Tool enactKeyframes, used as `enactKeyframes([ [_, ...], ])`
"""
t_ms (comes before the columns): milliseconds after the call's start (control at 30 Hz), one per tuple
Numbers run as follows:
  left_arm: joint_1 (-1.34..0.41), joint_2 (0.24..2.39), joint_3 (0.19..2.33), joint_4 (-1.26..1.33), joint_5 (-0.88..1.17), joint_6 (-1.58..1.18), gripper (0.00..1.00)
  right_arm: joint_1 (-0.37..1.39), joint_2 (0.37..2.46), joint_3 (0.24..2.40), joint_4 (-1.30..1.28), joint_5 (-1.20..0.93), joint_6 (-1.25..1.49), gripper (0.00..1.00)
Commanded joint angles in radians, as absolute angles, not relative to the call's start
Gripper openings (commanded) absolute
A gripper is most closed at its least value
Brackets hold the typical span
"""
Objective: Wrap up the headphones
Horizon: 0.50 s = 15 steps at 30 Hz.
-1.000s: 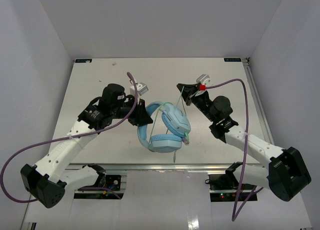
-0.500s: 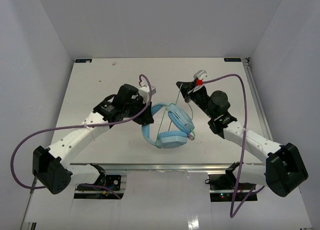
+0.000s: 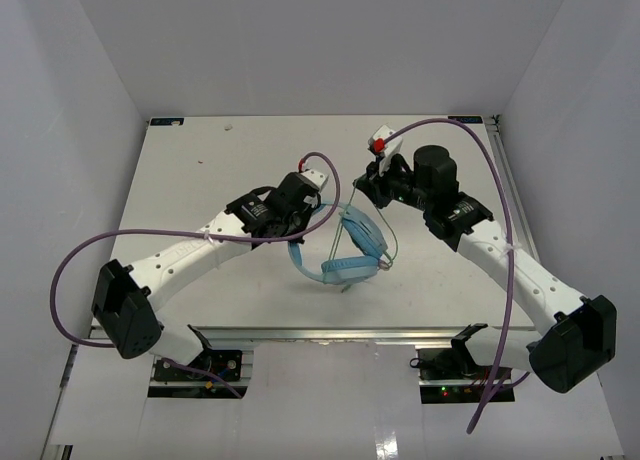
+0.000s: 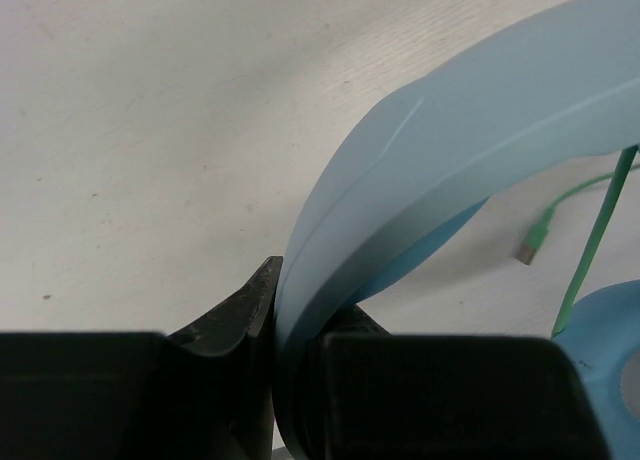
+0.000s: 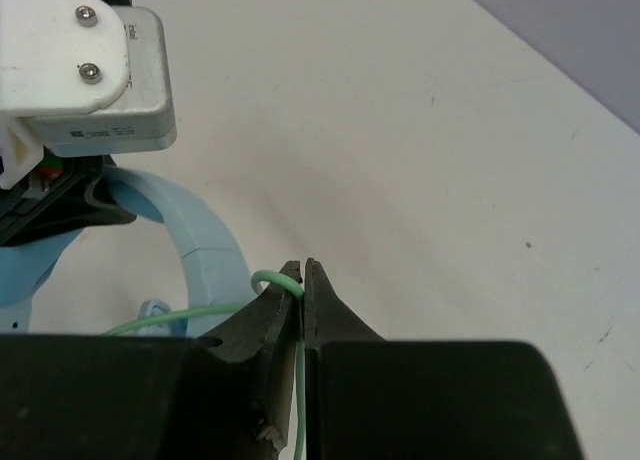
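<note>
The headphones hang tilted near the middle of the worktop, their headband clamped in the left gripper, while the right gripper, nearer the far edge, pinches their green cord tight.

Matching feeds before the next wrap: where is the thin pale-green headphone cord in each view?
Top external: thin pale-green cord at centre, below right gripper.
Left wrist: cord along right edge.
Right wrist: cord bottom centre, pinched.
Shared landmark: light blue headband.
</note>
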State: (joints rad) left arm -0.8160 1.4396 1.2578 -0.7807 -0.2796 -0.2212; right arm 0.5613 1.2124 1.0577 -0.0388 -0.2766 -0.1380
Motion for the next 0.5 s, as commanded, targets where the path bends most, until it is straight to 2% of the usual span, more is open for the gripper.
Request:
enactKeyframes([
  [0, -0.831, 1.467, 1.275, -0.917, -0.472, -0.237, 0.0, 0.552, 1.222, 1.169, -0.045, -0.34, -0.121, 0.08],
  [200, -0.846, 1.489, 1.286, -0.972, -0.662, -0.297, 0.0, 0.552, 1.251, 1.229, -0.133, -0.338, -0.106, 0.08],
  [467, -0.847, 1.572, 1.378, -1.102, -0.854, -0.458, 0.0, 0.552, 1.238, 1.219, -0.135, -0.659, -0.034, 0.08],
])
